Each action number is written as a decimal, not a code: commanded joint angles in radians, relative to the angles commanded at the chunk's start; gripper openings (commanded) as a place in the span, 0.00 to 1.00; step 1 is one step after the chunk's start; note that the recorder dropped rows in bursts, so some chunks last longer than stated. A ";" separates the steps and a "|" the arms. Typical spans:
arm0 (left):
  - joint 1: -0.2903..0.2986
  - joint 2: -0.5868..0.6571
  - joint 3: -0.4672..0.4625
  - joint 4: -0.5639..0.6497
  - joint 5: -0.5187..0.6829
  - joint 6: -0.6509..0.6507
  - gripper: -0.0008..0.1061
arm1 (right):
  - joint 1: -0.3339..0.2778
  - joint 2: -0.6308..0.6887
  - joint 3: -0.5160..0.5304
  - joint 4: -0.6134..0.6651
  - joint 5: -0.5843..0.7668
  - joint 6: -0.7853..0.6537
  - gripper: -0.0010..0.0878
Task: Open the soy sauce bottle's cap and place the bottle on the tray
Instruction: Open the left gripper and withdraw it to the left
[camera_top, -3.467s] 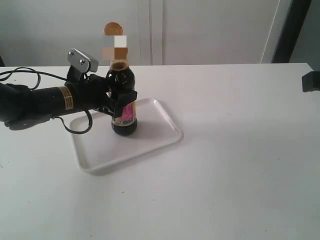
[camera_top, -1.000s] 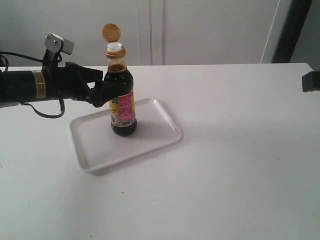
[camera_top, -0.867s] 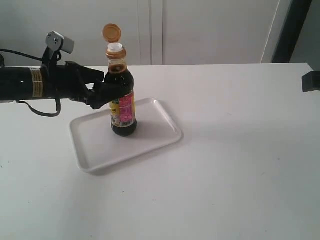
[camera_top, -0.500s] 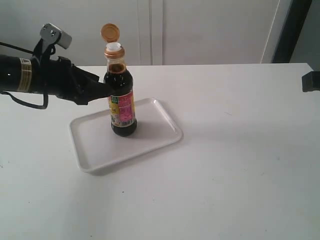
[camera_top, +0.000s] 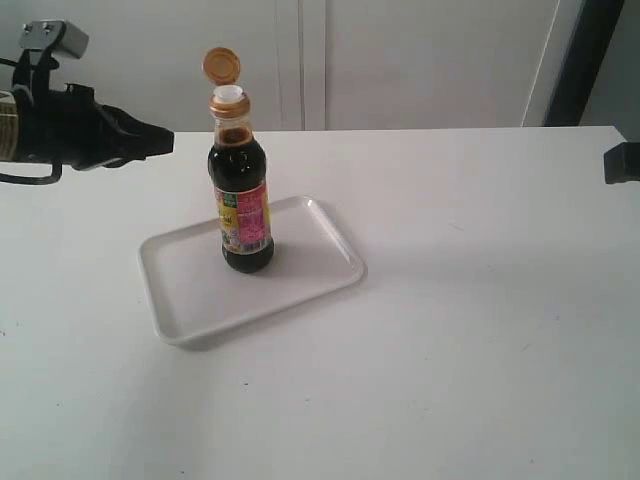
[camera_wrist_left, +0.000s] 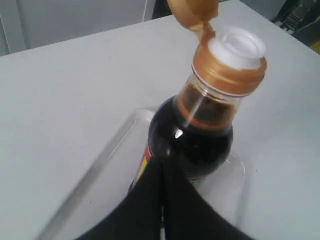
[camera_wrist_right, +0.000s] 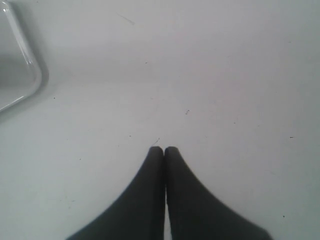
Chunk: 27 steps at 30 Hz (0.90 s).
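L arm (camera_top: 70, 135) lies level at 10 o'clock of ext. view. L pincer (camera_top: 163, 143) aims toward 3, jaws pressed together, empty. R pincer (camera_wrist_right: 164, 150) likewise closed, empty.

**White table, pale panelled backdrop**

A white table (camera_top: 470, 340) fills most of the exterior view, its matte top marked by a few small dark specks (camera_top: 245, 383). Behind it stands a pale wall of panels (camera_top: 420, 60), with narrow vertical seams (camera_top: 300, 60) running down near the middle. A dark post (camera_top: 583, 60) slants slightly at the far right. The right wrist view shows a faint scratch (camera_wrist_right: 126, 19) on the tabletop.
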 joint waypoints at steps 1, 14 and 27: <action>0.000 -0.006 0.000 0.000 0.015 -0.007 0.01 | 0.000 0.000 0.000 0.000 0.000 0.000 0.01; 0.000 -0.098 0.002 0.000 0.296 -0.140 0.01 | 0.000 0.000 0.000 0.000 0.000 0.000 0.01; 0.000 -0.191 0.002 0.000 0.134 -0.203 0.01 | 0.000 0.000 0.000 0.000 0.000 0.000 0.01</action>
